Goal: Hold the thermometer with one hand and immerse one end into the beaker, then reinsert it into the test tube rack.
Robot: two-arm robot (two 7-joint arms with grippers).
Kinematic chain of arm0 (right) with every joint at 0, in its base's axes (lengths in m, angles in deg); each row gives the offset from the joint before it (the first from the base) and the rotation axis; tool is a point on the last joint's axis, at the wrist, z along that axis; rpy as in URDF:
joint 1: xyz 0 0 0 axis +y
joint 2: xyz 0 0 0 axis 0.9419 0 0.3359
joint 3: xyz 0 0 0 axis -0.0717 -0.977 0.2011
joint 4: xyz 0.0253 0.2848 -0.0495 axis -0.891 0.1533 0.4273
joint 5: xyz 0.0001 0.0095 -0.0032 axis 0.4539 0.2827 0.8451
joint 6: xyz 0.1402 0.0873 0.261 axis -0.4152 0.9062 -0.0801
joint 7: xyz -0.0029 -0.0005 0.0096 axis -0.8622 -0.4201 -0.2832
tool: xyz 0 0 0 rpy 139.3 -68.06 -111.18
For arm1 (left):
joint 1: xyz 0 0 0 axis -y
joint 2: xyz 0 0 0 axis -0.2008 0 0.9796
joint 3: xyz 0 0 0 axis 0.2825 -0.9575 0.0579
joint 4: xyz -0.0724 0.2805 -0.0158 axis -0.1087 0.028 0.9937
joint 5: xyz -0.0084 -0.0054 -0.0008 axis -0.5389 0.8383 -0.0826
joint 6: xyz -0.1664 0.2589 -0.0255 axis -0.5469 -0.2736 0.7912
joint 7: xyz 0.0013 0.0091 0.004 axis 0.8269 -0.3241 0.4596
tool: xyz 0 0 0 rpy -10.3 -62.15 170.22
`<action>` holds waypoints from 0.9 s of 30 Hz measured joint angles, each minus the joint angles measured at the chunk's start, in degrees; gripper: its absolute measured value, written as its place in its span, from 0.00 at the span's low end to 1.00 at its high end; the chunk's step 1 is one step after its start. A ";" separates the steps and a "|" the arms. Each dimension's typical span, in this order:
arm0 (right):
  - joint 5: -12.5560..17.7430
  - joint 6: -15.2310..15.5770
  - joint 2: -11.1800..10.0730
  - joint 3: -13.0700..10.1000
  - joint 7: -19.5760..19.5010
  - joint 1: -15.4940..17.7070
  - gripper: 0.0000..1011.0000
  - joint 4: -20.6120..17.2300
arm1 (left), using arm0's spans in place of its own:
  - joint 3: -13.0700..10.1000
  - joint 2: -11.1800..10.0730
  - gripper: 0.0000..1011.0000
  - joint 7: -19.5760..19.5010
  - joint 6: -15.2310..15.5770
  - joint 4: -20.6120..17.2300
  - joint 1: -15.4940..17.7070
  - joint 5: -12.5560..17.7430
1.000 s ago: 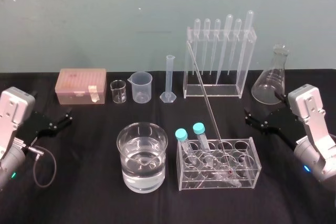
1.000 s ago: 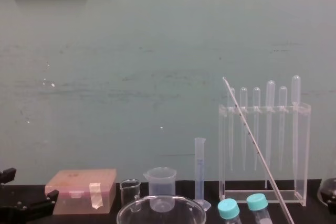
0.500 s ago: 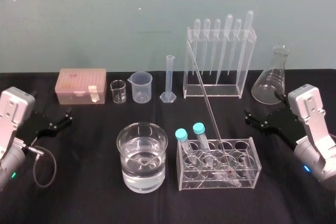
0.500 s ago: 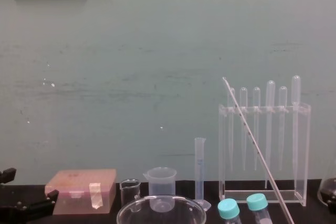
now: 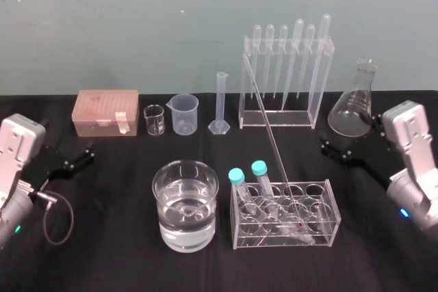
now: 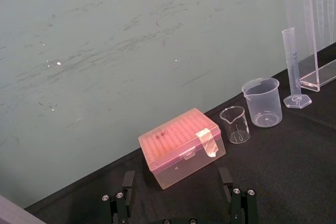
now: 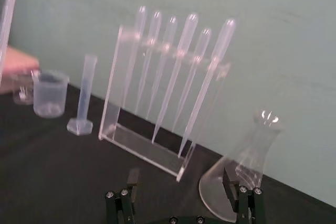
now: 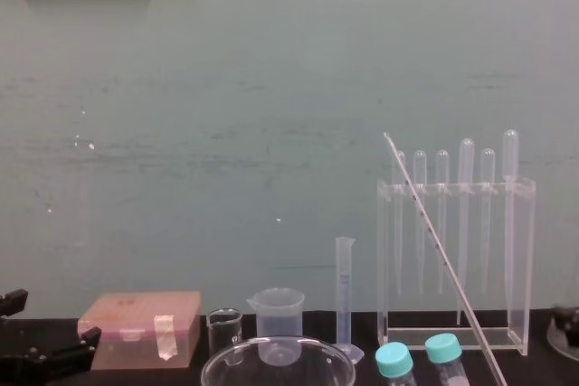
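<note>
Right claw (image 5: 334, 151) hovered low over the tabletop (image 5: 116, 251) on the right, jaws wide apart and holding nothing, just in front of an empty conical flask (image 5: 354, 104). Left claw (image 5: 82, 155) sat far off at the left edge, equally spread and empty, near a pink pipette-tip box (image 5: 107, 111).

Between them the thermometer (image 5: 271, 138) stood in the test tube rack (image 5: 332, 203), red bulb down in a cell toward the rack's right half. Its long axis was steeply tilted, and the upper end leaned away from the robot and leftward, ending in front of the pipette stand (image 5: 313, 111). Whether it touched that stand could not be told. From the right claw the rod lay to the left, and that arm was clearly the nearer, so I judged it the likelier to take the stem above the rack.

Two teal-capped tubes (image 5: 236, 176) occupied the rack's left cells. The beaker (image 5: 185, 163), just left of the rack, held clear water to about half its height. Six pipettes (image 5: 298, 52) hung in the stand. The small glass beaker (image 5: 154, 120), spouted plastic beaker (image 5: 185, 114) and measuring cylinder (image 5: 220, 104) looked empty.
</note>
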 joint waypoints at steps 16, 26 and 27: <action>30.08 23.97 -1.49 -11.81 16.65 0.13 0.99 -16.64 | 0.00 0.00 1.00 0.00 0.00 0.00 0.00 0.00; 33.57 31.64 -2.69 -5.32 22.51 -7.69 0.99 -17.58 | 0.00 0.00 1.00 0.00 0.00 0.00 0.00 0.00; 33.10 31.84 -2.65 -4.51 22.52 -8.40 0.99 -17.23 | 0.00 0.00 1.00 0.00 0.00 0.00 0.00 0.00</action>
